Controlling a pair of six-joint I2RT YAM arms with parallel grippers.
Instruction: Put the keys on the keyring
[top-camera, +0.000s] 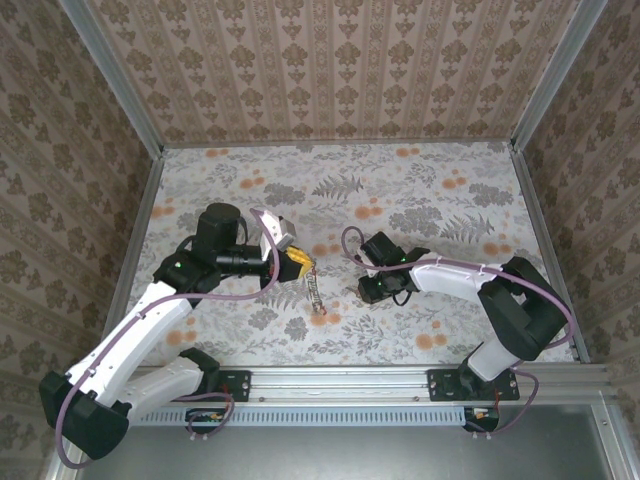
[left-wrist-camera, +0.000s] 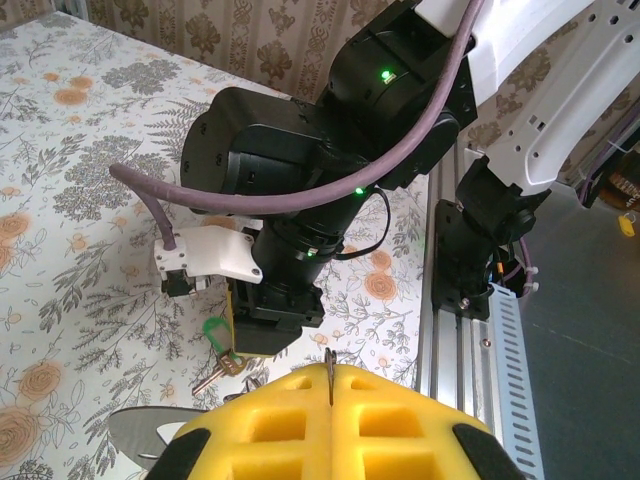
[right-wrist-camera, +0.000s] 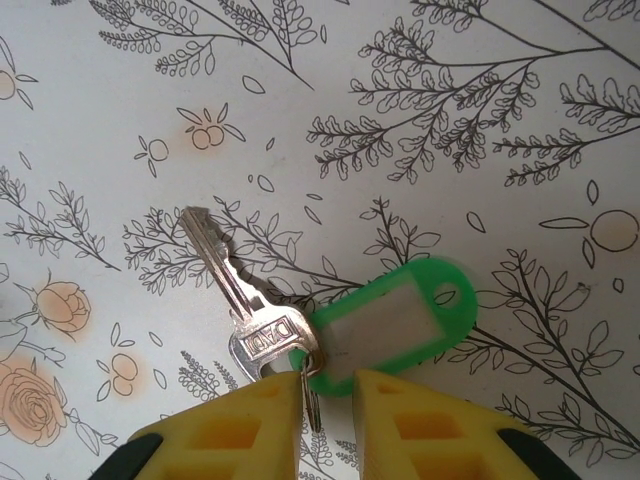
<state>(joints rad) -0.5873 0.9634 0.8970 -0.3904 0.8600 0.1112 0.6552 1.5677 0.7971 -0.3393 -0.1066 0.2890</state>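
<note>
The left end effector (top-camera: 301, 263) is squeezed tight on the top of the keyring (top-camera: 314, 288), which hangs down from it. To the right of the keyring, the right end effector (right-wrist-camera: 328, 395) sits a little apart around the small ring (right-wrist-camera: 309, 398) of a silver key (right-wrist-camera: 235, 300) with a green tag (right-wrist-camera: 395, 320). I cannot tell if it pinches the ring.

Pale table cover (top-camera: 420, 190) printed with grey ferns and orange blossoms, brown damask wallpaper (top-camera: 330, 70) on three sides, aluminium corner posts (top-camera: 110, 75) — two, leaning outward in the overhead view, slotted aluminium rail (top-camera: 340, 382) along the near edge, grey floor (left-wrist-camera: 590, 350) beside it.
</note>
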